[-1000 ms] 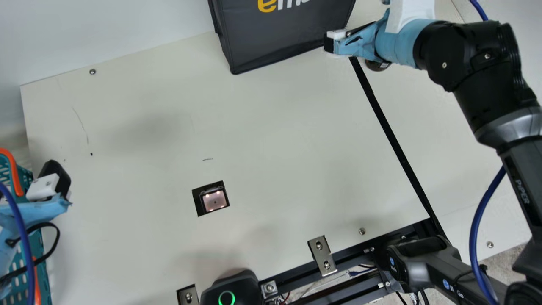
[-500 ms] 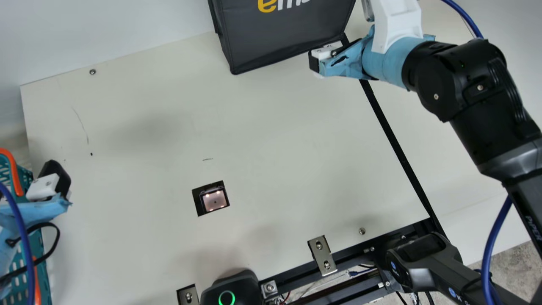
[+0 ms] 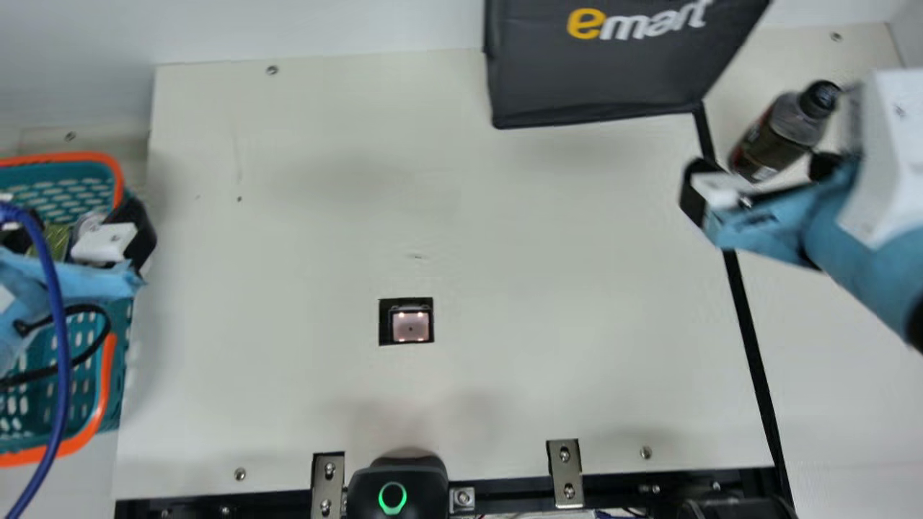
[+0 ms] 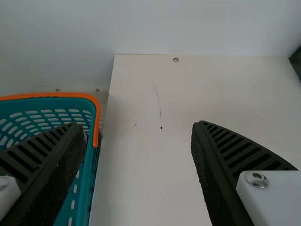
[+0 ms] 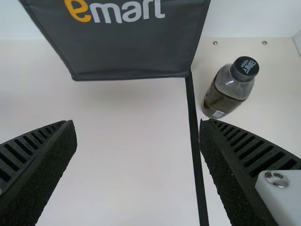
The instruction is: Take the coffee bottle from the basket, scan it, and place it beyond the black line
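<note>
Coffee bottle [image 3: 771,142] stands beyond the black line [image 3: 751,353]; right tool [image 3: 759,179] and left tool [image 3: 81,229] gape wide, empty.
The left one partly covers the basket [image 3: 107,160], cut off at the main view's edge, its contents hard to make out.

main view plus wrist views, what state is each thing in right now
coffee bottle: capped, standing beyond the black line
right gripper: open, empty
left gripper: open, by the basket
teal basket: upright, items inside
scanner window: lit
black device: green ring glowing
dark emart bag: standing
</note>
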Robot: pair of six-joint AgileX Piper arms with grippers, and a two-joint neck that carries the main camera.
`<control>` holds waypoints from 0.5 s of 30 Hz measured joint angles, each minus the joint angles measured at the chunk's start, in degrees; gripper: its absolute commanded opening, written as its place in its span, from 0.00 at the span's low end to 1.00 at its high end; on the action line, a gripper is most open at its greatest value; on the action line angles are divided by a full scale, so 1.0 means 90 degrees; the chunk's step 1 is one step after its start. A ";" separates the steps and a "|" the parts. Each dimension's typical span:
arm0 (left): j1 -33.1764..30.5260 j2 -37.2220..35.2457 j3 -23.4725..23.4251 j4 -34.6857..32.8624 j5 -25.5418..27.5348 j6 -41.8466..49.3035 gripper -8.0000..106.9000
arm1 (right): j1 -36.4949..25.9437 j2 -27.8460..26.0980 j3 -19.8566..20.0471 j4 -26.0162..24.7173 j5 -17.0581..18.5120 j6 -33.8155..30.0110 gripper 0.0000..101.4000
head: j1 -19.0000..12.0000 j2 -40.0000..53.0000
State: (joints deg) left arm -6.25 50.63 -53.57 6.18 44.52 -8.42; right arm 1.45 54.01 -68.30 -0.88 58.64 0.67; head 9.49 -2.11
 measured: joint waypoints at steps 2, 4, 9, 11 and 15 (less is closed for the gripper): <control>0.0035 -0.0074 -0.0135 -0.0072 0.0215 0.0098 0.85 | -0.0020 -0.0237 -0.0029 0.0005 0.0217 -0.0074 0.90 | 0.0000 0.0039; 0.0081 -0.0130 -0.0264 -0.0126 0.0417 0.0175 0.85 | -0.0041 -0.0470 -0.0070 0.0005 0.0427 -0.0121 0.90 | 0.0000 0.0049; 0.0193 -0.0305 -0.0618 -0.0331 0.0973 0.0442 0.85 | -0.0078 -0.1005 -0.0146 0.0005 0.0969 -0.0289 0.90 | 0.0000 0.0049; 0.0228 -0.0373 -0.0767 -0.0392 0.1211 0.0557 0.85 | -0.0091 -0.1219 -0.0167 0.0005 0.1167 -0.0326 0.90 | 0.0000 0.0049; 0.0327 -0.0512 -0.1046 -0.0524 0.1647 0.0760 0.85 | -0.0091 -0.1301 -0.0167 0.0005 0.1268 -0.0326 0.90 | 0.0000 0.0039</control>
State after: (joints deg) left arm -3.31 46.03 -62.98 1.46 59.35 -1.58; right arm 0.64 42.29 -69.80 -0.83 70.05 -2.27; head 9.49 -1.76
